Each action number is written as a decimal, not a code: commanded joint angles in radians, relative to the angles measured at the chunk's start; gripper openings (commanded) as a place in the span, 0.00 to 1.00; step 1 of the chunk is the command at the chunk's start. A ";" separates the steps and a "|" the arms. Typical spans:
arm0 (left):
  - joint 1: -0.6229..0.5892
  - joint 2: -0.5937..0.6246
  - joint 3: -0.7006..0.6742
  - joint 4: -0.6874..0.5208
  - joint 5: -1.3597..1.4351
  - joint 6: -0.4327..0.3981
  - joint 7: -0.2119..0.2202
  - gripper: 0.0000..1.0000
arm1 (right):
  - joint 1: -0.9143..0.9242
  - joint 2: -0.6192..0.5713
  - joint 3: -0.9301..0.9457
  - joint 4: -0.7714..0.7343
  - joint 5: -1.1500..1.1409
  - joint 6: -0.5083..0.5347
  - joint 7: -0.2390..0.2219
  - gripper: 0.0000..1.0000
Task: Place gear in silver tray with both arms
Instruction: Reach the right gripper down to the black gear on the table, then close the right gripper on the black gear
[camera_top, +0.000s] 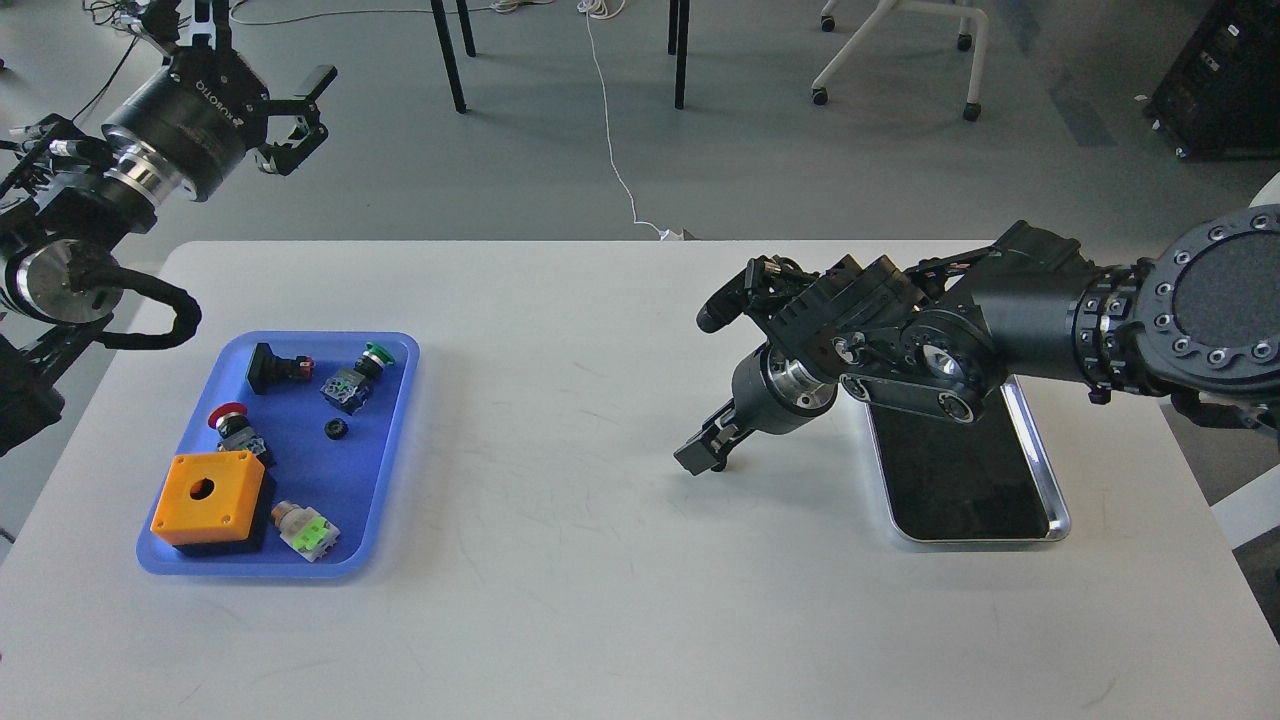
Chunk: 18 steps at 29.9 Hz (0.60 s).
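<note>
My right arm reaches in from the right, and its gripper (706, 458) is down at the table's middle, left of the silver tray (960, 490). It covers the spot where the small black gear lay, so the gear is partly hidden. The fingers are dark and close together, and I cannot tell whether they hold it. The arm's wrist hangs over the tray's far-left part, and what shows of its dark bottom is bare. My left gripper (296, 112) is open and empty, raised beyond the table's far left corner.
A blue plastic tray (390, 480) at the left holds an orange box (210, 497), several push-button switches and another small black gear (336, 428). Chair and table legs stand on the floor behind the white table (560, 600).
</note>
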<state>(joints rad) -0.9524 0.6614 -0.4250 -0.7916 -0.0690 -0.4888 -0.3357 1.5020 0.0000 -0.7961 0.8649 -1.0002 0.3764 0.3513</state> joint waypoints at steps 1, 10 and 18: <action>0.004 0.004 0.000 0.000 0.000 0.000 0.003 0.97 | -0.017 0.000 0.000 -0.001 -0.005 -0.001 0.000 0.77; 0.017 0.013 0.002 0.000 0.001 0.000 0.003 0.97 | -0.059 0.000 -0.003 -0.037 -0.006 -0.016 0.000 0.66; 0.018 0.026 0.002 0.000 0.001 0.000 0.003 0.97 | -0.057 0.000 -0.003 -0.040 -0.005 -0.016 0.000 0.59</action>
<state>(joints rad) -0.9345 0.6859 -0.4233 -0.7916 -0.0675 -0.4888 -0.3321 1.4436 0.0000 -0.7993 0.8259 -1.0054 0.3604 0.3514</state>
